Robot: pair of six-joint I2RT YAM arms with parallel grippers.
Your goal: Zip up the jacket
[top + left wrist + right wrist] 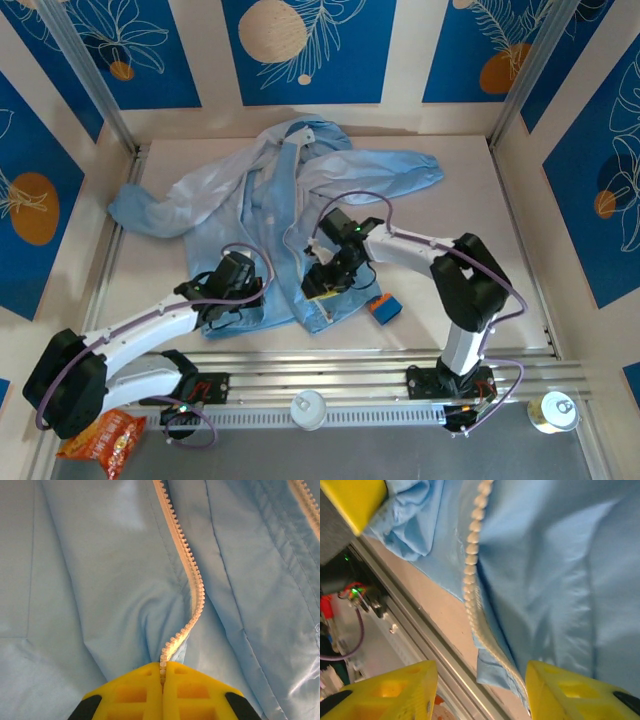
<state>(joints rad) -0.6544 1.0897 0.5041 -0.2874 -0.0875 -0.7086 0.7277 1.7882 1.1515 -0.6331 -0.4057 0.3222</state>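
The light-blue jacket (pixel 290 190) lies spread open on the table, hood toward the back. My left gripper (pixel 255 290) is at its lower hem, left of the front opening. Its yellow fingers (pixel 135 692) are shut on one pale zipper edge (pixel 185 555), whose teeth run up and away from the fingertips. The other zipper edge (pixel 307 505) lies apart at the upper right. My right gripper (pixel 322 290) hovers over the hem's right corner. In the right wrist view that gripper (pixel 482 690) stands open, with the zipper edge (pixel 470 580) and the jacket corner (pixel 495 670) between its fingers, untouched.
A small blue-and-orange block (pixel 384 308) lies just right of the hem. An aluminium rail (pixel 380 360) runs along the near table edge. Beyond the rail sit a snack bag (pixel 105 438), a white round lid (pixel 308 408) and a can (pixel 552 410). Walls close in both sides.
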